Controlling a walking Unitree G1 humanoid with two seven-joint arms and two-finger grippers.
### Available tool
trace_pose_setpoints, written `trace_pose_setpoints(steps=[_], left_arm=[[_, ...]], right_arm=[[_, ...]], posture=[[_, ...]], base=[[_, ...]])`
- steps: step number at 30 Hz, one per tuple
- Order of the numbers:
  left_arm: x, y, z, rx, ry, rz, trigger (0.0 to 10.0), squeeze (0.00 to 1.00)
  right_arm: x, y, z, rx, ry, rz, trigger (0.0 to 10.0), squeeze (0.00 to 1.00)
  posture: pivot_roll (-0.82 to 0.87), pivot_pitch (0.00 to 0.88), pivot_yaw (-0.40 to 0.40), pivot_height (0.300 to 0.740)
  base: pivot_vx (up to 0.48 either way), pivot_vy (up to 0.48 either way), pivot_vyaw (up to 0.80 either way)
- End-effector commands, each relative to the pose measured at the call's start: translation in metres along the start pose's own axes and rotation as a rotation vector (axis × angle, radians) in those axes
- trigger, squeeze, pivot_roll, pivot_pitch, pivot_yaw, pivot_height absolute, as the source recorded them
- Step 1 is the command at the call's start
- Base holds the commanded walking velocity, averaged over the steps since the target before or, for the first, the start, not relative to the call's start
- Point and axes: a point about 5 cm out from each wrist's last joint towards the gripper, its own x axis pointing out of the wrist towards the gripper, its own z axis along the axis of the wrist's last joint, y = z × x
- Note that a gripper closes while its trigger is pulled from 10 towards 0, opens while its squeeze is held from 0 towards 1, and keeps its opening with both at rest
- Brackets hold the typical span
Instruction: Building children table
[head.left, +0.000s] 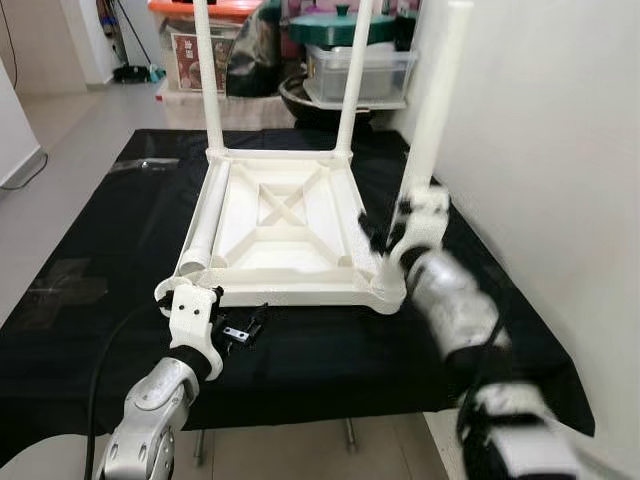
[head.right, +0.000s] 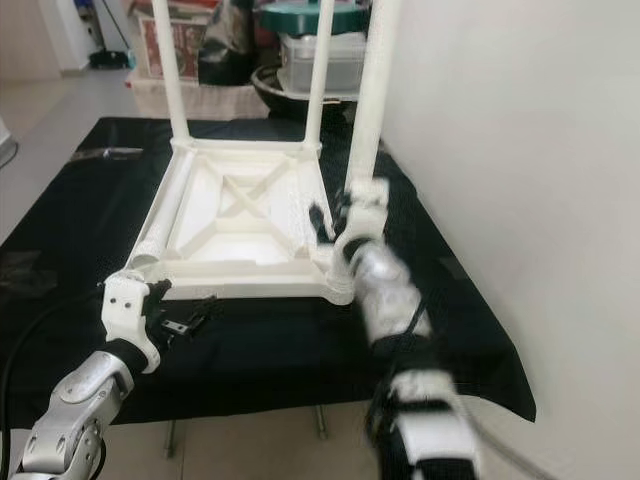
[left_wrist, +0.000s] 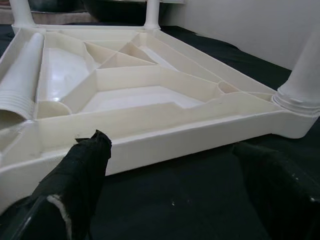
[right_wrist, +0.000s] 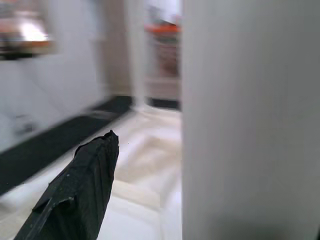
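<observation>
upturned tabletop on cloth, bins behind

Domestic interior, a lived-in room of a home. Evidence: tiled floor; plain white wall on the right; household storage stacked at the back, namely clear plastic bins, one with an orange lid, and a green pot lid. A black cloth covers the work surface.

The right tool is motion-blurred; the three upright legs are cut off at twelve o'clock.
</observation>
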Motion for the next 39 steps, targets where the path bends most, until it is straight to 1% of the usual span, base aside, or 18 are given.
trace_pose_setpoints(steps=[1, 6, 7, 8, 9, 10, 12, 13, 15, 18, 19, 23, 24, 28, 29, 34, 35, 39], left_arm=[[-0.002, 0.000, -0.003, -0.007, 0.008, 0.004, 10.0, 0.00], [-0.001, 0.000, -0.004, -0.010, 0.007, 0.006, 10.0, 0.00], [-0.001, -0.002, -0.004, -0.012, 0.005, 0.004, 10.0, 0.00], [-0.001, -0.002, -0.004, -0.012, 0.005, 0.004, 10.0, 0.00], [-0.001, -0.003, -0.003, -0.013, 0.003, 0.003, 10.0, 0.00], [-0.002, -0.004, -0.005, -0.014, 0.007, 0.003, 10.0, 0.00], [-0.003, -0.004, -0.006, -0.013, 0.011, 0.004, 10.0, 0.00], [-0.004, -0.002, -0.006, -0.014, 0.012, 0.008, 10.0, 0.00], [-0.005, -0.001, -0.005, -0.014, 0.012, 0.011, 10.0, 0.00], [-0.007, 0.002, -0.006, -0.011, 0.015, 0.018, 10.0, 0.00], [-0.007, 0.001, -0.006, -0.011, 0.017, 0.018, 10.0, 0.00], [-0.006, 0.000, -0.006, -0.014, 0.017, 0.015, 10.0, 0.00], [-0.005, -0.001, -0.006, -0.016, 0.017, 0.011, 10.0, 0.00], [-0.004, -0.002, -0.007, -0.018, 0.018, 0.004, 10.0, 0.00], [-0.003, -0.003, -0.006, -0.018, 0.018, -0.001, 10.0, 0.00], [-0.001, -0.002, -0.006, -0.015, 0.016, -0.004, 10.0, 0.00], [0.000, 0.000, -0.003, -0.015, 0.007, 0.002, 10.0, 0.00], [-0.001, 0.002, -0.003, -0.013, 0.004, 0.007, 10.0, 0.00]], right_arm=[[0.003, 0.023, -0.007, 0.009, 0.016, 0.233, 10.0, 0.00], [-0.006, 0.048, -0.025, -0.008, 0.079, 0.521, 10.0, 0.00], [-0.007, 0.063, -0.034, -0.009, 0.086, 0.588, 7.9, 0.00], [-0.007, 0.063, -0.034, -0.009, 0.086, 0.588, 7.9, 0.00], [-0.006, 0.074, -0.040, -0.001, 0.081, 0.623, 2.0, 0.00], [0.000, 0.077, -0.051, -0.012, 0.114, 0.533, 0.0, 0.00], [0.006, 0.074, -0.061, -0.044, 0.156, 0.421, 0.0, 0.00], [0.014, 0.055, -0.073, -0.041, 0.240, 0.134, 0.0, 0.00], [0.013, 0.036, -0.083, -0.029, 0.312, -0.131, 0.0, 0.00], [-0.037, -0.024, -0.102, 0.002, 0.387, -0.887, 0.0, 0.00], [-0.051, -0.028, -0.105, -0.012, 0.378, -0.972, 0.0, 0.00], [-0.060, -0.016, -0.110, 0.015, 0.380, -0.946, 1.3, 0.00], [-0.055, -0.002, -0.107, 0.025, 0.350, -0.864, 10.0, 0.00], [-0.041, 0.021, -0.094, 0.045, 0.244, -0.732, 10.0, 0.00], [-0.030, 0.031, -0.077, 0.058, 0.130, -0.640, 10.0, 1.00], [-0.006, 0.042, -0.041, 0.121, -0.005, -0.439, 10.0, 1.00], [0.005, 0.044, -0.018, 0.184, -0.019, -0.168, 10.0, 0.00], [0.002, 0.040, 0.011, 0.078, -0.054, 0.153, 10.0, 0.00]], posture=[[0.07, 0.000, -0.078, 0.740], [0.07, 0.000, -0.084, 0.740], [0.08, 0.000, -0.085, 0.740], [0.08, 0.000, -0.085, 0.740], [0.08, 0.000, -0.085, 0.740], [0.08, 0.000, -0.087, 0.740], [0.08, 0.000, -0.089, 0.740], [0.08, 0.000, -0.090, 0.740], [0.08, 0.000, -0.088, 0.740], [0.07, 0.000, -0.088, 0.740], [0.08, 0.000, -0.086, 0.740], [0.06, 0.000, -0.077, 0.740], [0.06, 0.000, -0.074, 0.740], [0.05, 0.000, -0.065, 0.740], [0.05, 0.000, -0.065, 0.740], [0.05, 0.000, -0.067, 0.740], [0.06, 0.000, -0.072, 0.740], [0.06, 0.000, -0.071, 0.740]], base=[[0.000, 0.000, 0.00], [0.000, 0.000, 0.00], [0.000, 0.000, 0.00], [0.000, 0.000, 0.00], [0.000, 0.000, 0.00], [0.000, 0.000, 0.00], [0.000, 0.000, 0.00], [0.000, 0.000, 0.00], [0.000, 0.000, 0.00], [0.000, 0.000, 0.00], [0.000, 0.000, 0.00], [0.000, 0.000, 0.00], [0.000, 0.000, 0.00], [0.000, 0.000, 0.00], [0.000, 0.000, 0.00], [0.000, 0.000, 0.00], [0.000, 0.000, 0.00], [0.000, 0.000, 0.00]])
